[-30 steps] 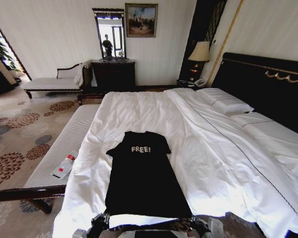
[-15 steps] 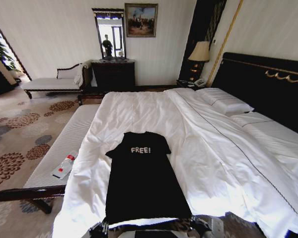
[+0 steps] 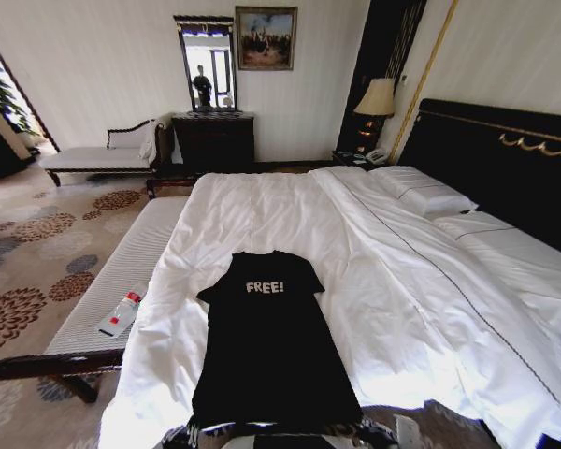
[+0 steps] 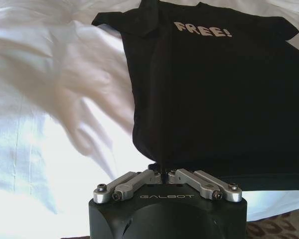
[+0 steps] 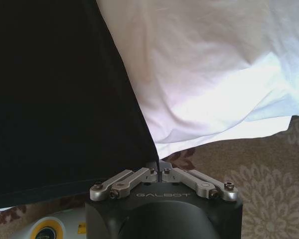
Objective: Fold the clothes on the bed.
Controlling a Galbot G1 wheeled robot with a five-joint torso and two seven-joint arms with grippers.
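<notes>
One black "FREE!" T-shirt (image 3: 266, 346) lies flat, lettering up, on the white duvet of the bed (image 3: 421, 281), its hem at the near edge. Two grippers work that hem: the left gripper (image 4: 163, 172) is pinched closed on one bottom corner, the right gripper (image 5: 158, 170) pinched closed on the other. One plastic bottle (image 3: 120, 314) rests on the bench (image 3: 122, 271) alongside.

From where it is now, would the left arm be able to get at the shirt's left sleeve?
Probably not right now: the left gripper is shut on the T-shirt hem at the bed's near edge, and the sleeve lies at the far end. Nothing lies between them.
</notes>
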